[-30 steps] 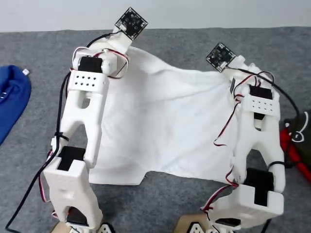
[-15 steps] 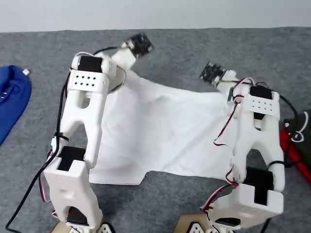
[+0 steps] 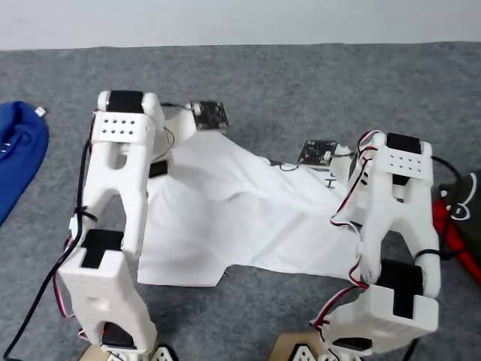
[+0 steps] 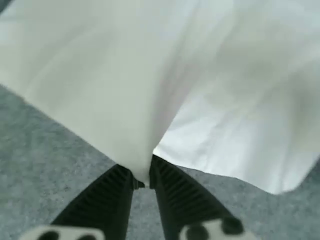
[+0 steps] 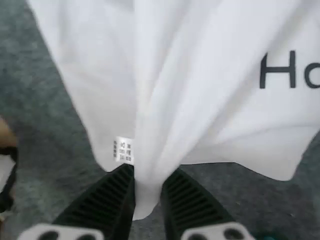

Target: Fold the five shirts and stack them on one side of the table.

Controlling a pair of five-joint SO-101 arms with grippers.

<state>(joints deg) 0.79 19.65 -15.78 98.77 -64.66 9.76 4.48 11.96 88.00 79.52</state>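
A white shirt (image 3: 240, 218) lies spread on the grey table between my two arms, its far edge lifted and drawn toward the near side. My left gripper (image 4: 142, 182) is shut on the shirt's far left edge, and the cloth (image 4: 165, 85) hangs down from its black fingers. My right gripper (image 5: 147, 192) is shut on the far right edge, where a small label (image 5: 123, 149) and black print (image 5: 290, 72) show on the cloth (image 5: 200, 75). In the high view the wrists sit above the shirt's far edge, the left one (image 3: 197, 120) and the right one (image 3: 323, 154).
A blue shirt (image 3: 19, 154) lies at the table's left edge. A red and black object (image 3: 458, 218) sits at the right edge beside the right arm. Bare grey table (image 3: 316, 83) stretches beyond the white shirt.
Both arms have pulled back toward the near side with the shirt's far edge in their grippers. The far part of the shirt has lifted off the table and folded over toward the front.
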